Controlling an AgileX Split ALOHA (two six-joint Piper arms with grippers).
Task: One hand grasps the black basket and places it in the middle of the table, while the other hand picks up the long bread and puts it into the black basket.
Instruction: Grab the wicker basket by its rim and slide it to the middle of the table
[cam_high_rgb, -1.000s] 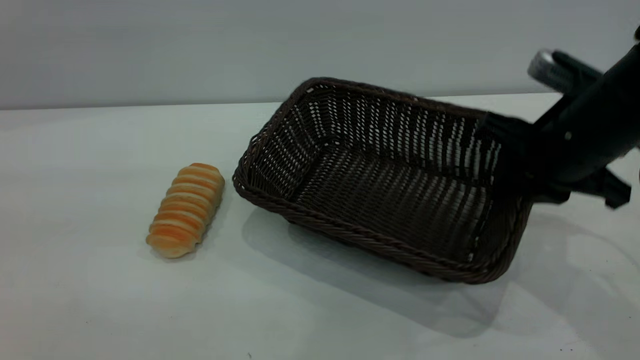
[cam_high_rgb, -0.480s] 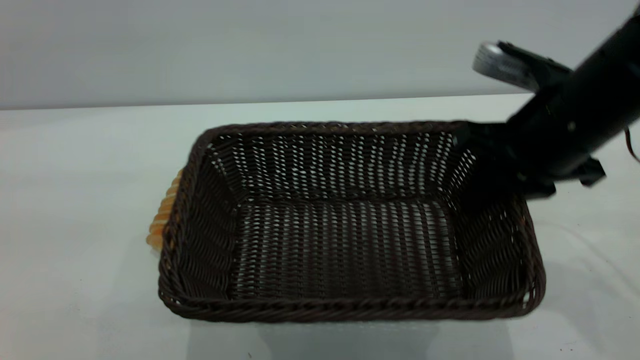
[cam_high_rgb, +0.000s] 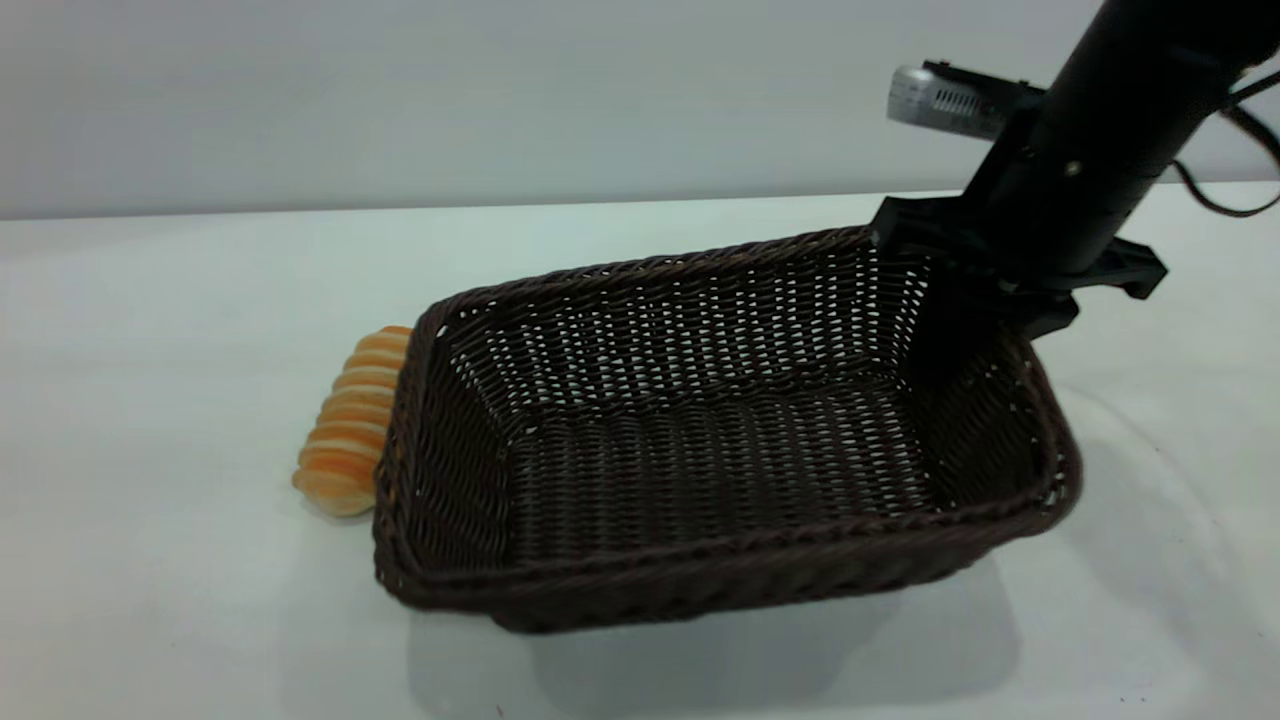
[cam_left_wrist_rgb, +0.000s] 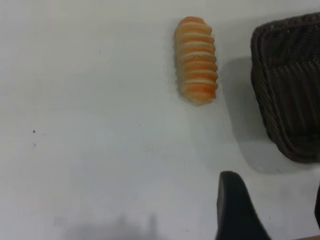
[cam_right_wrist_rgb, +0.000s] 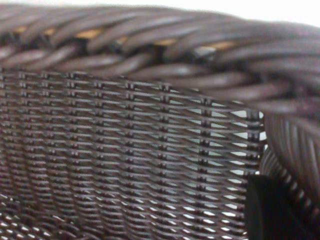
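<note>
The black basket (cam_high_rgb: 440, 450) hangs a little above the white table (cam_high_rgb: 150, 300), tilted, with its right end raised. My right gripper (cam_high_rgb: 965, 300) is shut on the basket's far right rim; in the right wrist view the weave (cam_right_wrist_rgb: 125, 150) fills the frame beside one finger (cam_right_wrist_rgb: 272, 210). The long bread (cam_high_rgb: 345, 430) lies on the table behind the basket's left end, partly hidden by it. In the left wrist view the bread (cam_left_wrist_rgb: 196, 60) shows whole, next to the basket's end (cam_left_wrist_rgb: 290, 90). My left gripper (cam_left_wrist_rgb: 275, 210) is open and empty over bare table, short of the bread.
A grey wall runs behind the table's far edge. The basket's shadow lies on the table under its front side. Bare tabletop stretches left of the bread and in front of the basket.
My right gripper has swung the basket left and turned it, then raised its right end. The basket's left end now hides part of the bread, which has not moved.
</note>
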